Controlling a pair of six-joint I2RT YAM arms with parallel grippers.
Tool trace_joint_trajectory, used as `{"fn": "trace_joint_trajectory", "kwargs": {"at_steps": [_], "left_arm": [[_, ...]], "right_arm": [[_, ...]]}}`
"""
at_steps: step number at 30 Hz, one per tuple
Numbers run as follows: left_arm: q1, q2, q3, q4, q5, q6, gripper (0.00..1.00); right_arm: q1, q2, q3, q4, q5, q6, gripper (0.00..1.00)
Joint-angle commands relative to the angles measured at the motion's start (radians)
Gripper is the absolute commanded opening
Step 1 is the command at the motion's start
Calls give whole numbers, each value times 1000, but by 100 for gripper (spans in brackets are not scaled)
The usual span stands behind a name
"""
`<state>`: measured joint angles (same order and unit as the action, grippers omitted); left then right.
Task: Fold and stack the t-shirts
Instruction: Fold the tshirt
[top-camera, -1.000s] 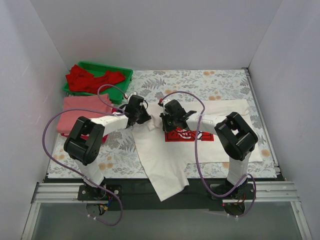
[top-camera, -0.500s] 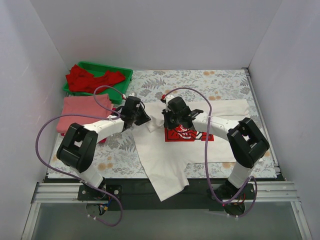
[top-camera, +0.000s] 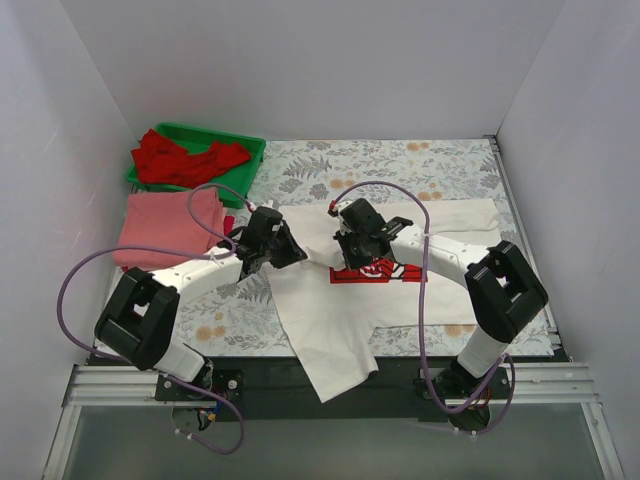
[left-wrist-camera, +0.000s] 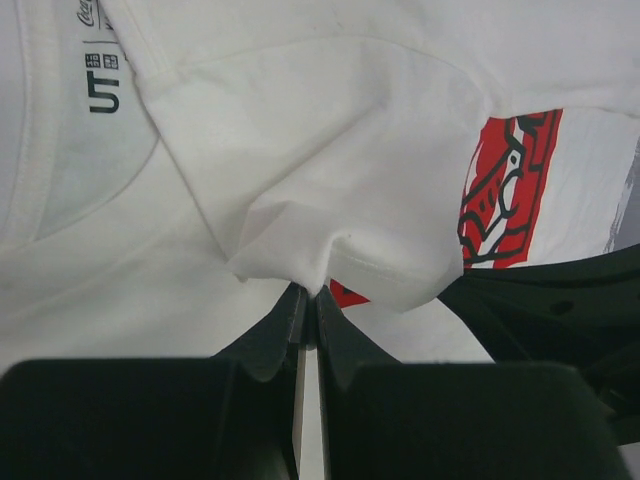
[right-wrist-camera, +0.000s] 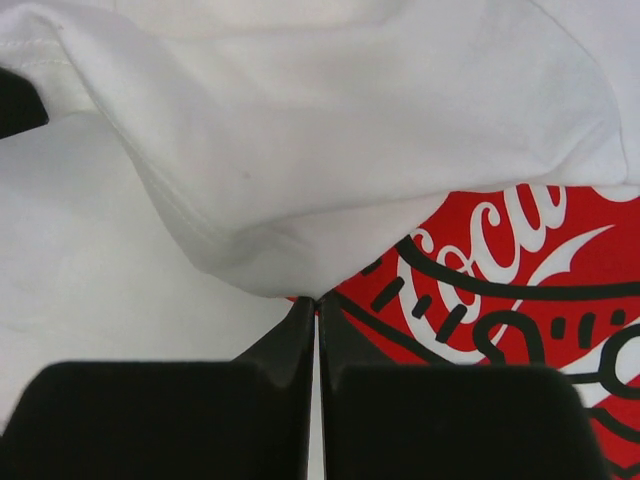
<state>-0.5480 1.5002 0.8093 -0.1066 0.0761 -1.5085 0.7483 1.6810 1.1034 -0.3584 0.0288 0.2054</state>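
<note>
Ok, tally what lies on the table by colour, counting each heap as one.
White t-shirt: 1
Pink folded pile: 1
Red heap: 1
Green tray: 1
Total: 4

arms (top-camera: 195, 272): white links, black joints | cables (top-camera: 420, 320): purple | left claw (left-wrist-camera: 305, 296), right claw (right-wrist-camera: 317, 300): black

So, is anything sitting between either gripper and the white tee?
No. The left gripper and the right gripper are each shut on a lifted fold of the white tee, and nothing visible lies between fingers and cloth.
</note>
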Motion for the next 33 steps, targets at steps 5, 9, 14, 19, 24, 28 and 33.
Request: {"fn": "trace_joint_trajectory", "kwargs": {"at_steps": [5, 9, 14, 19, 24, 28, 33], "left_arm": [[-35, -103, -38, -56, 16, -19, 0], [-55, -133, -58, -79, 16, -28, 0], [-76, -158, -81, -88, 16, -30, 0], [-92, -158, -99, -97, 33, -21, 0], [-113, -175, -116, -160, 18, 1, 25], [-121, -241, -113, -212, 7, 14, 66], [-128, -317, -85, -235, -64, 28, 86]], "right_arm": [[5, -67, 42, -128, 26, -37, 1], [5, -76, 53, -195, 40, -44, 1], [3, -92, 50, -244, 74, -64, 1], [3, -118, 18, -258, 79, -70, 1], [5, -158, -23, -260, 40, -89, 46], [5, -191, -42, -257, 40, -90, 85], [-24, -228, -13, -251, 146, -52, 98]]}}
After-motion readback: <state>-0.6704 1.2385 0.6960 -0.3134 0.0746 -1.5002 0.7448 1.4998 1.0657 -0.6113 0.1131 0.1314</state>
